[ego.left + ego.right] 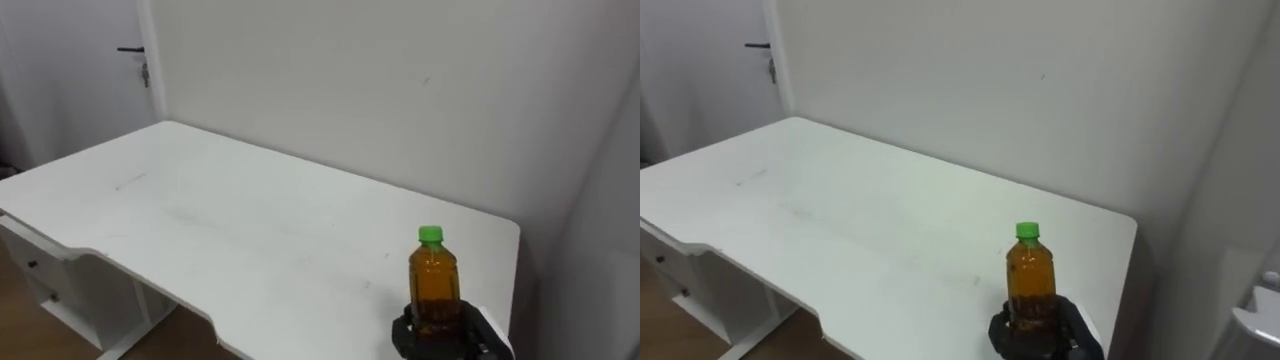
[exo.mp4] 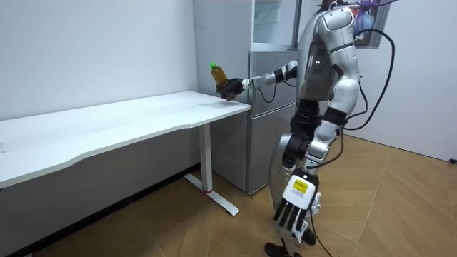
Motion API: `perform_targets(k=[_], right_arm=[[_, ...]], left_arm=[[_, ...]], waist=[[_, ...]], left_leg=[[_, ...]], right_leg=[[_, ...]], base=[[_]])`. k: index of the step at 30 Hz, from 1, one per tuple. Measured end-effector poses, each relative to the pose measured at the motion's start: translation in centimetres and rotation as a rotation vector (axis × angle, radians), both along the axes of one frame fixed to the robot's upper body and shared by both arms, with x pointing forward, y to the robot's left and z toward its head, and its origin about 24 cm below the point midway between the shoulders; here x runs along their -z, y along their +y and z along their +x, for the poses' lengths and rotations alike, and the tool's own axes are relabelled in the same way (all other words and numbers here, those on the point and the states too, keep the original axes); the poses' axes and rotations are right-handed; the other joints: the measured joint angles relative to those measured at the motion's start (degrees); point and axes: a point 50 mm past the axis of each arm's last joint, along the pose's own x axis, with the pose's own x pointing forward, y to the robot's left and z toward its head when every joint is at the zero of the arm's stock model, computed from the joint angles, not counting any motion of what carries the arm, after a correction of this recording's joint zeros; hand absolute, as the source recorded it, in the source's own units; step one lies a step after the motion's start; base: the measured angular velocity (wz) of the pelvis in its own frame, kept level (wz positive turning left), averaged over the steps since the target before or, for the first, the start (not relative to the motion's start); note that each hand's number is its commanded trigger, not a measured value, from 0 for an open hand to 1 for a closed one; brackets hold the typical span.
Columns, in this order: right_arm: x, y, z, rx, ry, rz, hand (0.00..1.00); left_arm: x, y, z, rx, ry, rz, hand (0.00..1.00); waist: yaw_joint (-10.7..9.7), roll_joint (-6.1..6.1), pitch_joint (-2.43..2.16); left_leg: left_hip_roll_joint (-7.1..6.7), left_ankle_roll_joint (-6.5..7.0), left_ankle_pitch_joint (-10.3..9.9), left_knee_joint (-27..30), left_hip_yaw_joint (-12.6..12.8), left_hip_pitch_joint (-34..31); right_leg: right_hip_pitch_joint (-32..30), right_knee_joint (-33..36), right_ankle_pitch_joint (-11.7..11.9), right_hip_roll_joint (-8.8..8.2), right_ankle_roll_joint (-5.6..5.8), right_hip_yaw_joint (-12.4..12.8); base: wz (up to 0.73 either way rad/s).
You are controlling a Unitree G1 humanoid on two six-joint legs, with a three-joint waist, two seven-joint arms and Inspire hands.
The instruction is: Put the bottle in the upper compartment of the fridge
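The right hand curls round the lower part of the bottle, holding it upright over the table's end beside the fridge; the left hand hangs down, fingers relaxed.

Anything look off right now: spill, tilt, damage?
Nothing stands out. The amber plastic bottle with a green cap is upright and capped in the right hand above the white table's corner; no spill shows. The left hand hangs open.
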Motion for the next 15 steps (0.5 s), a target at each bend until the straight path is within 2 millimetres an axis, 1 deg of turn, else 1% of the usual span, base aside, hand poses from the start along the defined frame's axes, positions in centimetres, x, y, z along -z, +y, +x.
perform_targets(k=[1,2,3,7,9,12,15], right_arm=[[-0.1,0.0,0.0,-0.006,-0.006,-0.001,1.00],[-0.4,0.2,0.0,-0.019,-0.019,0.003,1.00],[-0.7,0.4,0.0,-0.035,-0.031,0.008,1.00],[-1.6,0.7,-0.2,-0.065,-0.074,0.012,1.00],[-2.0,0.9,-0.2,-0.077,-0.094,0.020,1.00],[-2.8,1.1,-0.3,-0.097,-0.130,0.027,1.00],[-3.8,1.6,-0.3,-0.140,-0.167,0.043,1.00]], left_arm=[[0.0,0.0,0.0,-0.001,-0.001,0.001,0.00],[0.0,0.0,-0.1,-0.006,0.000,0.004,0.00],[0.0,0.1,-0.3,-0.017,0.003,0.009,0.00],[0.0,0.5,-0.3,-0.045,0.000,0.020,0.00],[0.0,0.6,-0.2,-0.053,-0.003,0.019,0.00],[0.0,0.6,0.1,-0.048,-0.020,0.016,0.00],[0.1,0.6,0.0,-0.050,-0.010,0.013,0.00]], waist=[[0.0,-0.03,0.00],[0.0,-0.04,0.01],[-0.6,-0.04,0.00],[-1.5,-0.01,0.02],[-2.4,0.00,0.03],[-3.0,0.05,0.03],[-3.3,0.25,0.05]], left_leg=[[0.02,0.01,0.0,-0.2,0.4,0.2],[-0.01,0.02,0.0,-0.5,0.9,0.8],[-0.02,0.02,0.0,-0.5,1.1,1.2],[0.00,0.11,0.1,-1.2,1.5,2.2],[0.03,0.13,0.1,-1.2,1.6,2.3],[0.12,0.14,0.1,-1.2,2.1,2.3],[0.39,0.15,0.0,-1.3,2.8,2.3]], right_leg=[[0.0,0.0,0.0,0.03,0.00,0.5],[0.1,0.0,0.0,0.06,0.01,1.5],[0.5,0.0,0.0,0.05,0.01,2.1],[0.9,0.0,0.0,-0.01,0.09,3.0],[0.9,0.0,0.1,-0.01,0.12,3.3],[0.9,0.2,0.1,0.01,0.14,3.6],[0.6,0.7,0.1,0.11,0.14,4.3]], base=[[-0.21],[-0.22],[-0.17],[-0.08],[-0.05],[-0.04],[-0.11]])
